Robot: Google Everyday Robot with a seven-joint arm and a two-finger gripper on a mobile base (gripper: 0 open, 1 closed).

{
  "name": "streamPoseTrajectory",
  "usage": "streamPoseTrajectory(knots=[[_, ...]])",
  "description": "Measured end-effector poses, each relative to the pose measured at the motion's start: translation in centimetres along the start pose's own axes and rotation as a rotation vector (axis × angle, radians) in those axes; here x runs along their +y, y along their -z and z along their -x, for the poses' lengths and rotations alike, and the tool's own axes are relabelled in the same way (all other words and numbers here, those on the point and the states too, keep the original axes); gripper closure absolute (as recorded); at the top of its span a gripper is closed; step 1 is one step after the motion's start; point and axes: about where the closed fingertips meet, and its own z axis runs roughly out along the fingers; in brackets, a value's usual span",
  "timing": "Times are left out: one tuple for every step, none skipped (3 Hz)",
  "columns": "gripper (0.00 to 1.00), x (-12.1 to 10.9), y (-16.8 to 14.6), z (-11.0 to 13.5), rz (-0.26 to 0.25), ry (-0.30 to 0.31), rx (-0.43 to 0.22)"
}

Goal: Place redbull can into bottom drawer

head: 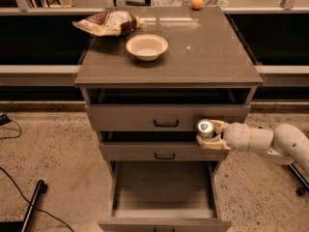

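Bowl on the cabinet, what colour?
Cream bowl, camera view; gripper holds redbull can by the middle drawer.

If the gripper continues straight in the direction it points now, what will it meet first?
The gripper, holding the can, points left. It would probably meet the middle drawer first, but depth is unclear; it might pass in front of it.

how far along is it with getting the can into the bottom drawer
Done: the bottom drawer is pulled open with a bare floor, and the can is grasped. In hand: the gripper holds the can upright in front of the middle drawer's right end, above the open drawer's right side. Left: lower the can into the bottom drawer and release it.
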Motion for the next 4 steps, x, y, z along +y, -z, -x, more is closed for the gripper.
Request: streamPoseTrajectory(knots=[[1.00, 1.6, -0.1, -6.8, 0.021, -0.025, 0.070], [1.00, 3.4, 2.0, -14.4, 0.002, -0.003, 0.167], [1.00, 3.5, 2.0, -18.9, 0.010, -0.027, 0.135], [1.00, 3.1, 3.1, -18.4, 0.034, -0.015, 0.097]])
